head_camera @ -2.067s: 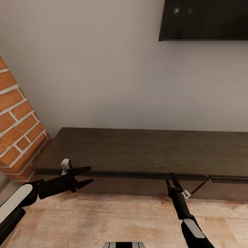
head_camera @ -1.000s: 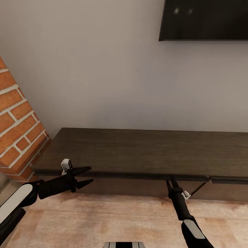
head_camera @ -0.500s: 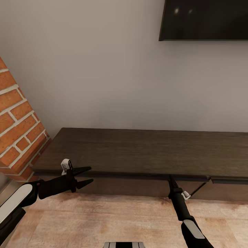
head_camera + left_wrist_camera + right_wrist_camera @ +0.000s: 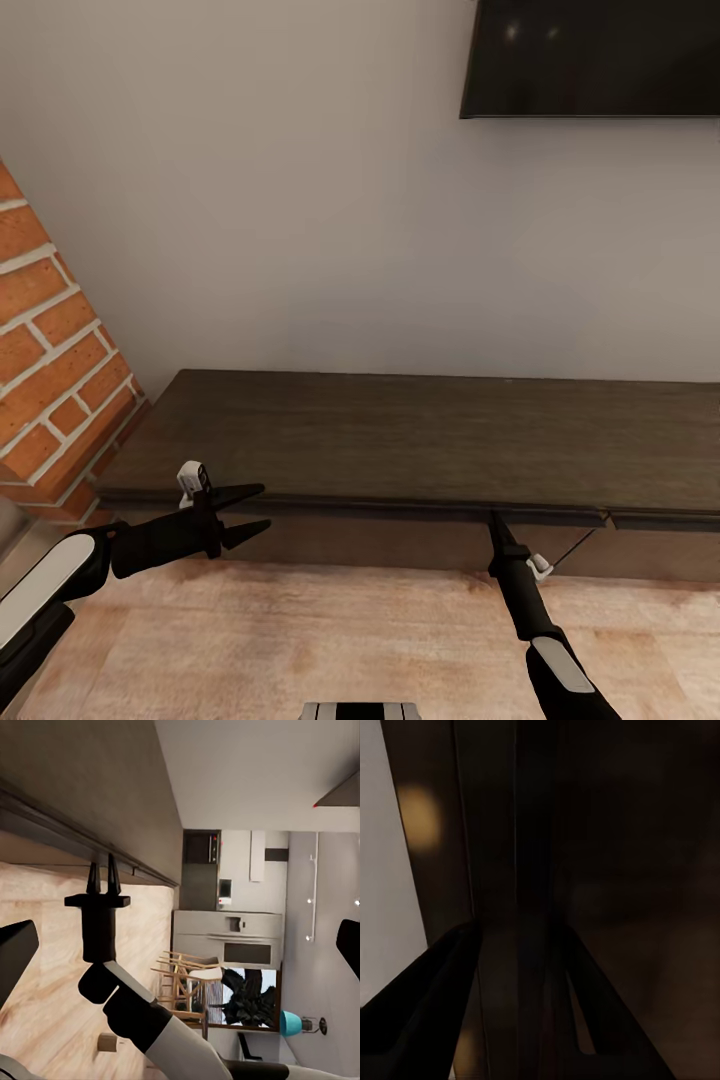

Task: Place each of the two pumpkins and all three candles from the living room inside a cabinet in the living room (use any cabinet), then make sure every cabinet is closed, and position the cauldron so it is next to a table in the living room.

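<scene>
The right gripper [image 4: 497, 525], fingers nearly together, sits at the cabinet [image 4: 400, 440] front's top edge; the left gripper [image 4: 250, 510] hangs open, farther left.

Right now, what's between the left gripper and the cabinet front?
Nothing: in the head view the left gripper hangs open just short of the cabinet, with a bare gap between.

The right end effector [image 4: 497, 525] has stayed in place at the cabinet [image 4: 400, 440] front's top edge, its fingers narrowing.

A plain pale grey wall [image 4: 300, 200], a red brick pillar [image 4: 50, 350], a light wooden floor [image 4: 330, 630], a black flat screen [image 4: 600, 60].
</scene>
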Available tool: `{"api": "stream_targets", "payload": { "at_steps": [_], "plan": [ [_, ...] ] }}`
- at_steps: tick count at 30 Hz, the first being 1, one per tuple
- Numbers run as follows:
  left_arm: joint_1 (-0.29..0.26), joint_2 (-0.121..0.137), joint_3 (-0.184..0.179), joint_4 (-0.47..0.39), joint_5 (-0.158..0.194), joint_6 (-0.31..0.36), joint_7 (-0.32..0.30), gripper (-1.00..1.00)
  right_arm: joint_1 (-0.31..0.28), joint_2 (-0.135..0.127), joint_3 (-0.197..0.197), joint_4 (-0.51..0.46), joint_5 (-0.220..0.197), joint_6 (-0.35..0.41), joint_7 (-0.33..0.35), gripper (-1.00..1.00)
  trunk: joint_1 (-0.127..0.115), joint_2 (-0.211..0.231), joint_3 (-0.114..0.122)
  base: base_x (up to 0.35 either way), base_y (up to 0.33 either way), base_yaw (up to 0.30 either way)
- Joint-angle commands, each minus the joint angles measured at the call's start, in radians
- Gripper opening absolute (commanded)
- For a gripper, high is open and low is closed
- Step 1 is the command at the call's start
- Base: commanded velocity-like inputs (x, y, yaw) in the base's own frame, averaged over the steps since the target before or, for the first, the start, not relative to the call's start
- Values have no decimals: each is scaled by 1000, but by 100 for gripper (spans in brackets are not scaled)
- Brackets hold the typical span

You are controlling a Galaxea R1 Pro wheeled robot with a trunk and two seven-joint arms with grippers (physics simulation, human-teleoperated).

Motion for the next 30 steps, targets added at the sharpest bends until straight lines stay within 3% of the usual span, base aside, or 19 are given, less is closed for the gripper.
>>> {"api": "stream_targets", "payload": {
  "at_steps": [1, 30],
  "plan": [
    [-1, 1, -2, 1, -7, 0, -10, 100, -1, 0, 1, -13, -13, 18, 10, -100, 0, 0, -1, -69, 0, 0],
    [0, 1, -2, 1, -7, 0, -10, 100, -1, 0, 1, -13, -13, 18, 15, -100, 0, 0, -1, -62, 0, 0]
  ]
}}
